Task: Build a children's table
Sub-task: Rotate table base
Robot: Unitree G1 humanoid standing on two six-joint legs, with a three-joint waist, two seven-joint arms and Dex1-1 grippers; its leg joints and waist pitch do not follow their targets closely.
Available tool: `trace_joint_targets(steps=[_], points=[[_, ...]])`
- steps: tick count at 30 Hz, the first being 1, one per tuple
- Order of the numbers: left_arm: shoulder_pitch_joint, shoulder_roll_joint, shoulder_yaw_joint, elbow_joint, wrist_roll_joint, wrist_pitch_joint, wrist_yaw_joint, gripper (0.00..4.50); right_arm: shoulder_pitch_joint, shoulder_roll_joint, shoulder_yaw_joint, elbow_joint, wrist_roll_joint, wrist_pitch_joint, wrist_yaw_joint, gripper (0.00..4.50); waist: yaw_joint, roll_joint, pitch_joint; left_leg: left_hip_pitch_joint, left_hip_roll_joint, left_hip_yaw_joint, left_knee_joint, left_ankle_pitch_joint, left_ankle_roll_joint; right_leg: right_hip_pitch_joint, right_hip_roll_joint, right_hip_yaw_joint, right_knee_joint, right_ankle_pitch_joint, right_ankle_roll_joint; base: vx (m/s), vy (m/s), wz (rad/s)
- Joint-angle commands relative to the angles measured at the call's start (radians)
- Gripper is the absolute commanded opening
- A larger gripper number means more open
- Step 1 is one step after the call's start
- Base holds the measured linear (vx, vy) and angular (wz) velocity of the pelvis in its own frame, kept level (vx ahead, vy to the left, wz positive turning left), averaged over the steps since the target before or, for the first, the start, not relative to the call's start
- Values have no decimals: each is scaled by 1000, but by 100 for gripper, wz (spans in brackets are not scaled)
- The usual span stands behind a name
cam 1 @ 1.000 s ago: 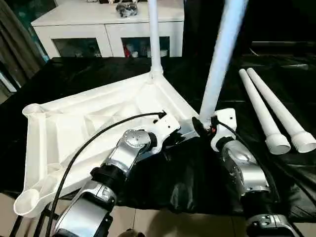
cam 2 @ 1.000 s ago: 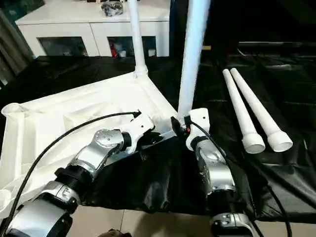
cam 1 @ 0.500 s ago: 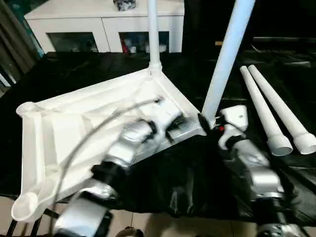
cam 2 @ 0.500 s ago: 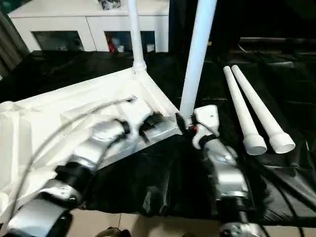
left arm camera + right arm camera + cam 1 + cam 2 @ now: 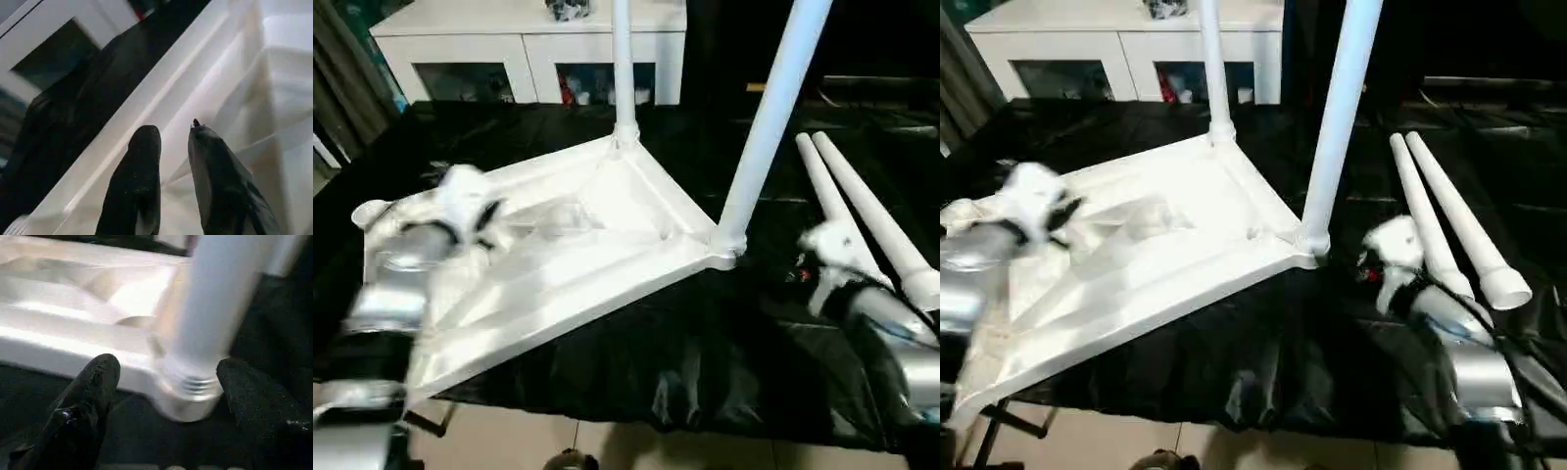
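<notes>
With two legs seated, both grippers' jaws apart and empty, the right gripper (image 5: 161,396) should go back to the tabletop's corner at the near leg's base.

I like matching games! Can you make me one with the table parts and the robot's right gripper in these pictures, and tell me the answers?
Things:
1. near leg
2. two loose legs
3. tabletop
4. right gripper

Places or states:
A. lying side by side on the black cloth
B. upside down, ribbed side up
C. open, with a finger on each side of a leg's base
D. standing upright in a corner socket

Pairs: 1-D, 2-A, 3-B, 4-C
</notes>
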Motion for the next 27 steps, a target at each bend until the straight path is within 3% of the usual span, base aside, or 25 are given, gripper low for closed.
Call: trace_joint_targets(steps=[1,2,3,4,6,9,10,15,16,18,19,27], points=[[19,45,-1,1,32,47,1,73,12,-12,52,-40,16,30,55,363,2,-11,-64,30,39,-25,-70,-232,46,38,-47,34,-63,-180,-188,0,0,0],[24,52,-2,1,35,63,-3,73,12,-10,62,-42,13,37,57,363,1,-8,-65,29,38,-26,-71,-228,45,38,-46,33,-61,-177,-188,0,0,0],[30,59,-4,-4,33,87,-7,41,12,-8,72,-45,13,47,59,363,-1,-9,-63,27,38,-26,-72,-231,43,38,-47,33,-62,-181,-187,0,0,0],[41,74,-22,-7,37,111,-34,29,3,4,88,-35,3,75,42,334,-1,-7,-64,29,37,-27,-73,-234,38,37,-48,33,-62,-188,-192,0,0,0],[50,85,-39,-14,40,151,-60,29,-11,17,106,-12,-24,90,14,327,-1,1,-65,31,38,-27,-73,-243,25,33,-48,34,-62,-184,-199,0,0,0],[62,99,-62,-26,58,207,-81,0,-36,41,129,28,-63,101,-26,292,-3,-2,-65,31,36,-27,-74,-240,11,33,-47,34,-59,-166,-210,0,0,0],[64,112,-79,-22,77,232,-84,0,-60,60,143,62,-80,100,-47,283,-3,4,-65,32,36,-26,-74,-252,6,31,-47,34,-60,-162,-210,0,0,0],[59,136,-115,-9,93,256,-116,0,-111,97,186,136,-111,90,-75,239,0,0,-67,32,34,-28,-72,-248,1,35,-48,34,-56,-132,-219,0,0,0],[58,143,-134,-13,87,258,-160,0,-138,112,203,174,-125,84,-88,234,1,-6,-67,31,34,-28,-73,-239,2,36,-49,34,-54,-128,-223,0,0,0],[61,155,-166,-30,82,254,-233,0,-168,123,217,221,-145,81,-98,220,1,-3,-67,31,34,-28,-73,-239,0,34,-49,34,-53,-139,-229,0,0,0],[63,162,-185,-57,67,267,-283,0,-191,127,228,263,-167,66,-104,207,1,-9,-67,32,36,-27,-73,-237,-1,34,-52,36,-53,-143,-231,0,0,0],[79,214,-270,-167,18,299,-500,0,-283,164,235,414,-192,4,-129,149,-2,-14,-64,33,35,-24,-73,-234,-7,35,-51,38,-48,-135,-242,0,0,0]])
